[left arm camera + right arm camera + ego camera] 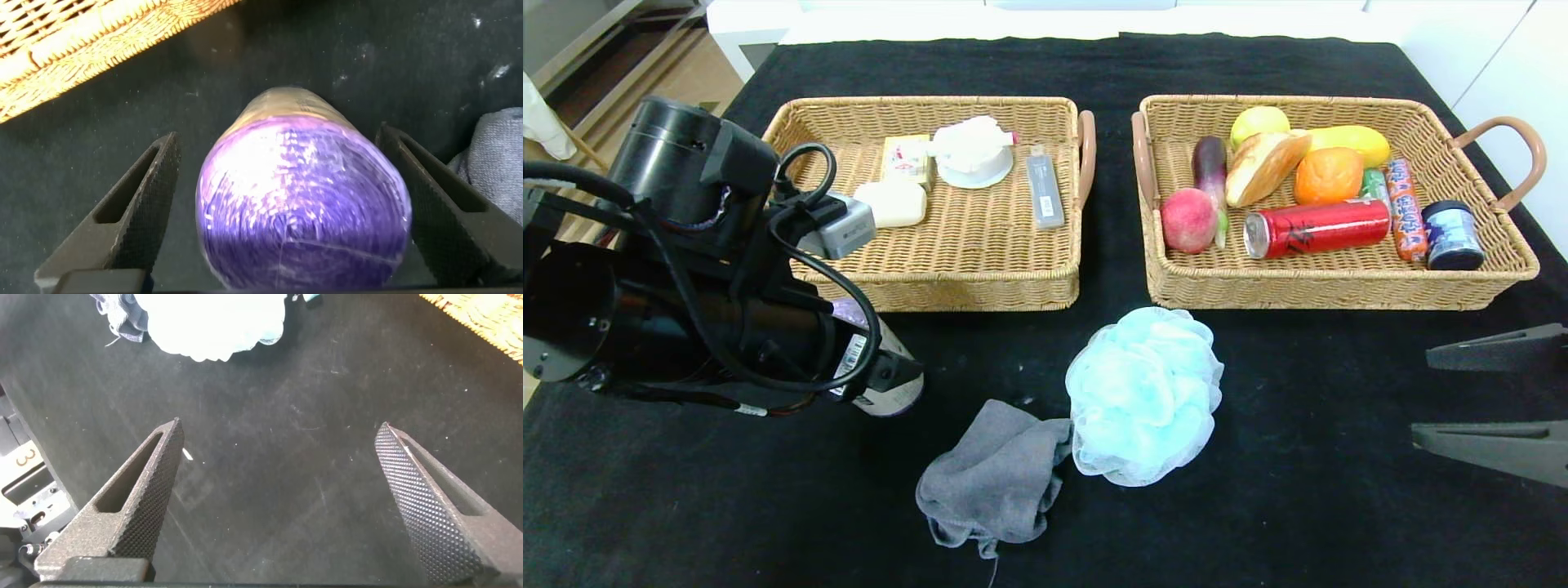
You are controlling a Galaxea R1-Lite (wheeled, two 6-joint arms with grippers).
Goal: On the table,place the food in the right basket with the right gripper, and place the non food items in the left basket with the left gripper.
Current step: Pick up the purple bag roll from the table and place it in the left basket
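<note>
Head view shows the left tool [882,392] low over the table's [1298,506] near-left part, just in front of the left basket [931,286], its arm covering most of what it reaches for. Its wrist view is clearer: spread fingers [139,204] stand either side of a purple-capped bottle [302,204] standing on the table, with gaps on both sides, so nothing is pinched yet. I judge the bottle stiff and smooth, likely to tip or slip, so a hold across the middle of its round body seems safest. Its label and full length are hidden by the arm. Toward the table's near middle lie a grey cloth [996,478] and a pale blue bath puff [1145,392], touching; both look soft, light and easy to pinch anywhere. The right basket [1339,286] holds the food. The right tool [1490,392] hangs spread and empty by the near-right edge, cut off by the frame.
</note>
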